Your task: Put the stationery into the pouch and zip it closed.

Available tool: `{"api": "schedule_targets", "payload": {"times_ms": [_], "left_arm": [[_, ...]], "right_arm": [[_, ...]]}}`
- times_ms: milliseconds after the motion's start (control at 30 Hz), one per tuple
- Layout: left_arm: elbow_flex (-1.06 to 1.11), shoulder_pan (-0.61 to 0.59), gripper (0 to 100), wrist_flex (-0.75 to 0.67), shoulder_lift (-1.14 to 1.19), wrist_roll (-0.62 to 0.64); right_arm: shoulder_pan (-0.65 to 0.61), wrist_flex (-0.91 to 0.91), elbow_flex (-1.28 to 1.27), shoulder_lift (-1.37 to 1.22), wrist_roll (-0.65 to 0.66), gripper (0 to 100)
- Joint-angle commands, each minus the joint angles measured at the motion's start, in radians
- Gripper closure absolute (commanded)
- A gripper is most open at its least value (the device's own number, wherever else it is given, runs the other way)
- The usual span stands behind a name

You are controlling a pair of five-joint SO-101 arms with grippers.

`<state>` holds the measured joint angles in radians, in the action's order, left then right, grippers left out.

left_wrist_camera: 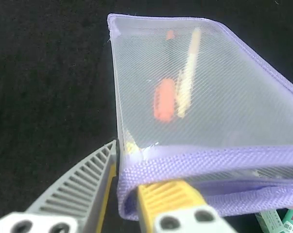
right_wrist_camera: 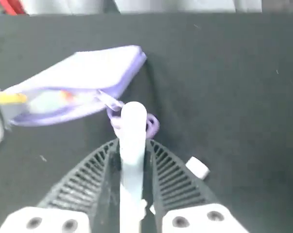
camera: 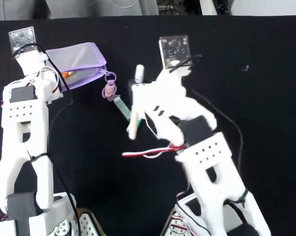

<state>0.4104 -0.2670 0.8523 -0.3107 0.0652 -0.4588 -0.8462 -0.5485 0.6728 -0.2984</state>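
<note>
Near the pouch [camera: 79, 64], right pincer [right_wrist_camera: 133, 143] is gripping a pen [right_wrist_camera: 133, 121] aimed past its mouth; left pincer [left_wrist_camera: 129, 167] is pinching its rim.

We see bright, even light from overhead. The matte black table cloth [camera: 265, 98] swallows nearly every shadow, while the white plastic arms [camera: 20, 132] glare, their surfaces washed out. Light passes through the translucent lilac mesh pouch [left_wrist_camera: 199, 97]. The white cylindrical stick [right_wrist_camera: 133, 131] looks overexposed, almost featureless.
</note>
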Motion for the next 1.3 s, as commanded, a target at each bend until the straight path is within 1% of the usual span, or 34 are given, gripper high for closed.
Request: {"api": "schedule_targets", "payload": {"times_ms": [0,100,333,433,567,767,867,967,1067,1267], "left_arm": [[-0.012,0.013,97,-0.011,-0.017,0.005],[-0.012,0.013,97,-0.011,-0.017,0.005],[-0.012,0.016,97,-0.011,-0.017,0.005],[-0.012,0.019,97,-0.011,-0.017,0.005],[-0.012,0.019,97,-0.011,-0.017,0.005],[-0.012,0.019,97,-0.011,-0.015,0.005],[-0.012,0.021,97,-0.011,-0.015,0.005],[-0.012,0.021,97,-0.011,-0.014,0.005],[-0.012,0.021,97,-0.011,-0.012,0.005],[-0.012,0.021,97,-0.011,-0.009,0.005]], "right_arm": [[-0.063,0.16,-0.03,0.07,0.014,98.7],[-0.091,0.259,-0.077,0.104,0.014,98.7],[-0.097,0.511,-0.182,0.194,0.014,98.7],[-0.118,0.617,-0.24,0.24,0.015,98.7],[-0.157,0.842,-0.369,0.26,0.026,98.7],[-0.184,1.318,-0.598,0.26,0.23,98.8],[-0.198,1.447,-0.651,0.257,0.313,98.8],[-0.199,1.484,-0.656,0.214,0.354,98.8],[-0.199,1.551,-0.639,0.119,0.361,98.8],[-0.199,1.8,-0.572,-0.14,0.361,98.8]]}}
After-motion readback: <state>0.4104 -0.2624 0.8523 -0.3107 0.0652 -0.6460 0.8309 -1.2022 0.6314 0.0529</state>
